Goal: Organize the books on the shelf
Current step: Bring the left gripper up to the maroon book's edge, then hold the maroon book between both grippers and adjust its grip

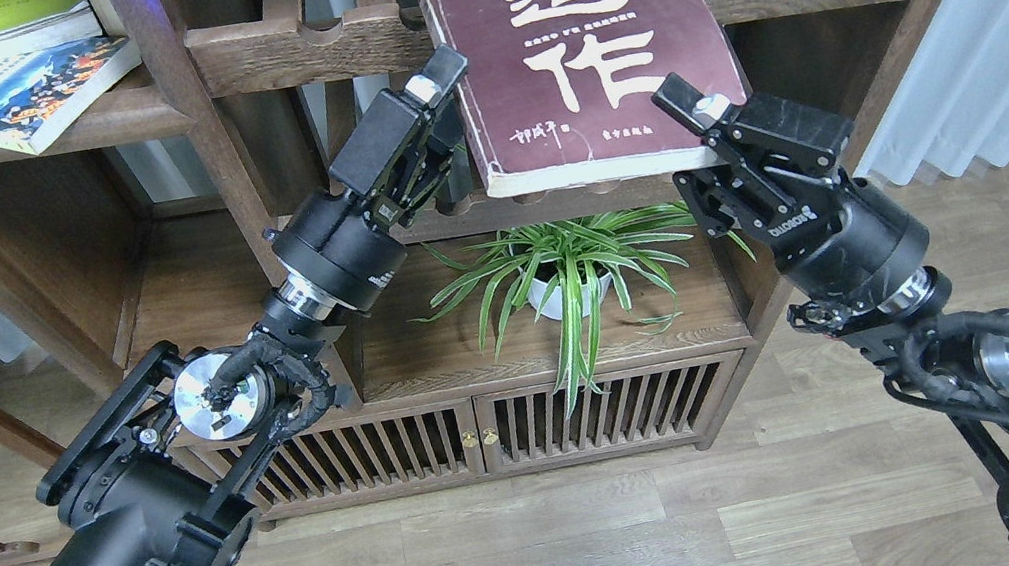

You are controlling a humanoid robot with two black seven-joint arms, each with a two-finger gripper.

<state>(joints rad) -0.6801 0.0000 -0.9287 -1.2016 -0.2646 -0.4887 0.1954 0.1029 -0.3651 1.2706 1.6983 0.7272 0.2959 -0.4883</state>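
Maroon book (574,49) held between both grippers, long axis running away from me; left gripper (438,116) clamps its left edge, right gripper (691,117) its lower-right corner; the shelf (16,138) stands right behind it.

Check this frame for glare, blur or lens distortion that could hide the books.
Head view: sharp overall; the maroon book cover is legible, with mild sheen only. Wide-angle bending shows at the edges, where the cream book sits. Bright curtain on the right, not blown out.
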